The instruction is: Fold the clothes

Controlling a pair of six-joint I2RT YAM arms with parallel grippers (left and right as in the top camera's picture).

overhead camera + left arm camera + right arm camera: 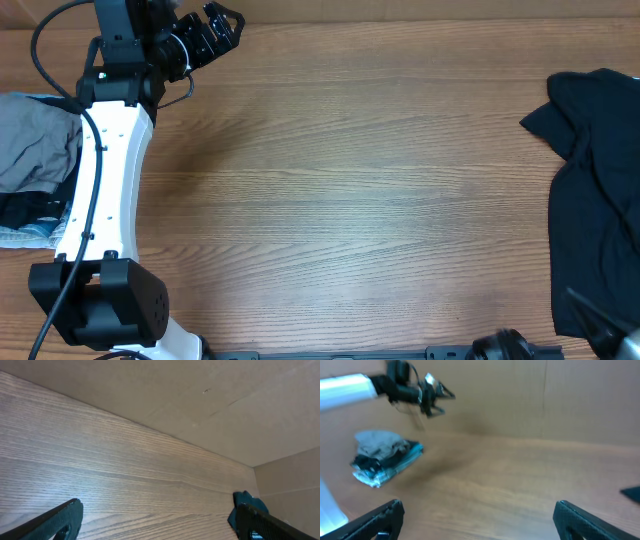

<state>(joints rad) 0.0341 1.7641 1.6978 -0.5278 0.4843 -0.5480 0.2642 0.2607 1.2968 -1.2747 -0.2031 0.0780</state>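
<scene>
A crumpled black garment (598,190) lies at the table's right edge; a bit of it shows far off in the left wrist view (244,501) and at the right edge of the right wrist view (632,492). A stack of folded clothes (32,165), grey on top of black and light blue, sits at the far left and also shows in the right wrist view (384,455). My left gripper (218,24) is open and empty, raised over the table's back left; its fingers (157,510) frame bare wood. My right gripper (477,512) is open and empty, raised at the front right.
The wooden table (350,200) spans the view between the two heaps. A beige wall (200,400) rises behind the table's back edge. The left arm's white link (100,190) runs along the left side beside the stack. The right arm's base (505,348) is at the front edge.
</scene>
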